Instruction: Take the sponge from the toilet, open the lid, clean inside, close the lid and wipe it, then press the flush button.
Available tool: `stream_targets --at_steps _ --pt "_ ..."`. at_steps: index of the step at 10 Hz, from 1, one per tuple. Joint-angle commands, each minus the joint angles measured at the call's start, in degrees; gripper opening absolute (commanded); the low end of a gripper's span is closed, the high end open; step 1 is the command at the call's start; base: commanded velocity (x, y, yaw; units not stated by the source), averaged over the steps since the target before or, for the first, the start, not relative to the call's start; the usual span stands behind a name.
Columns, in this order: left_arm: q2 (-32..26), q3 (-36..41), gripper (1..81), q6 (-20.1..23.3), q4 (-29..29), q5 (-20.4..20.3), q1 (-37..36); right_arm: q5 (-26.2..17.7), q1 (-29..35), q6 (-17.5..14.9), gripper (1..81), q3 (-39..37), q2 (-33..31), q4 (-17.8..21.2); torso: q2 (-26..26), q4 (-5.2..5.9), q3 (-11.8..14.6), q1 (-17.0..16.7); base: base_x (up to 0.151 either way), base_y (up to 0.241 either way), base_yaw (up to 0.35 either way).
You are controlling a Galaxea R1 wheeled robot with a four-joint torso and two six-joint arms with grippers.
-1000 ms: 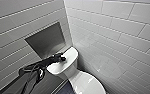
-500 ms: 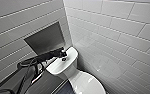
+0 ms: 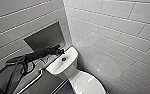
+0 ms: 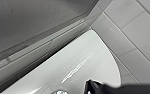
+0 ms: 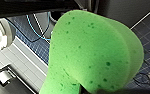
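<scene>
**Green sponge (image 5: 91, 50) being gripped, off the toilet**

The sponge is being clamped by the right gripper (image 5: 89, 90), above a blue tiled floor (image 5: 146, 37). The left gripper (image 3: 58, 51) is being held just above the white tank top (image 3: 54, 67), near the flush button (image 3: 63, 59). It is closed. The lid (image 3: 88, 83) is being shown closed.
</scene>
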Motion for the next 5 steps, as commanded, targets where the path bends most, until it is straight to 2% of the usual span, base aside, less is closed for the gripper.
stream_targets --at_steps 1,3,5 --pt "-16.97 26.86 1.0 0.57 -2.23 2.47 -10.40 -4.62 -0.98 -0.05 1.0 0.89 0.73 0.10 0.00 0.00 0.00 0.00 0.000 0.000 0.000" --pt "-26.56 42.99 1.0 0.57 -1.71 4.93 -9.87 -4.62 -0.55 -0.05 1.0 0.81 0.65 0.10 0.00 0.00 0.00 0.02 0.000 0.000 0.000" --pt "-35.28 54.35 1.0 0.57 -1.54 5.20 -7.26 -4.62 0.07 0.03 1.0 0.80 0.64 0.18 0.00 0.00 0.00 0.02 0.000 0.000 0.000"
